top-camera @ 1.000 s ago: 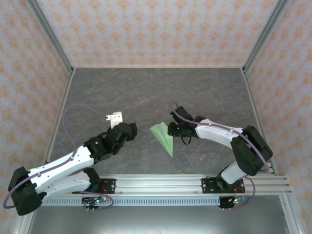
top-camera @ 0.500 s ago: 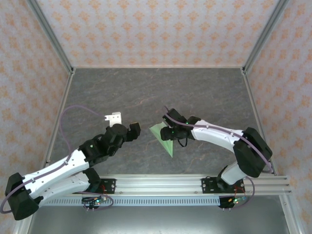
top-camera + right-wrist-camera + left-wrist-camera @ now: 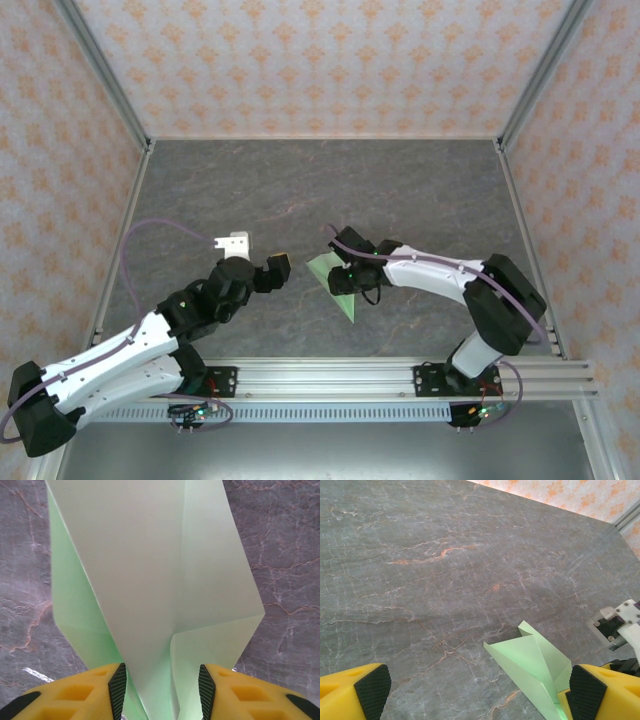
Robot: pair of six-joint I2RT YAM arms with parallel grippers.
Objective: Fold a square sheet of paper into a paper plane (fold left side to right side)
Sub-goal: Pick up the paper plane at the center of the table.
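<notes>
The pale green paper plane (image 3: 346, 300) lies on the dark stone table, a folded dart with its point toward the near edge. My right gripper (image 3: 341, 274) sits over its wide end. In the right wrist view the jaws (image 3: 160, 685) stand apart on either side of the raised folded layers (image 3: 150, 580); the left pad (image 3: 118, 682) is at the paper's edge. My left gripper (image 3: 272, 268) is just left of the paper, wide open (image 3: 479, 692) with table and part of the paper seen between the pads. Its right pad (image 3: 584, 692) overlaps the narrow part of the paper (image 3: 535, 660).
Metal frame posts (image 3: 110, 110) and patterned walls (image 3: 320, 60) enclose the table. An aluminium rail (image 3: 330, 378) carrying both arm bases runs along the near edge. A purple cable (image 3: 150, 225) loops above the left arm.
My left gripper has opened wider. My right gripper has slid a little toward the near edge over the paper's wide end.
</notes>
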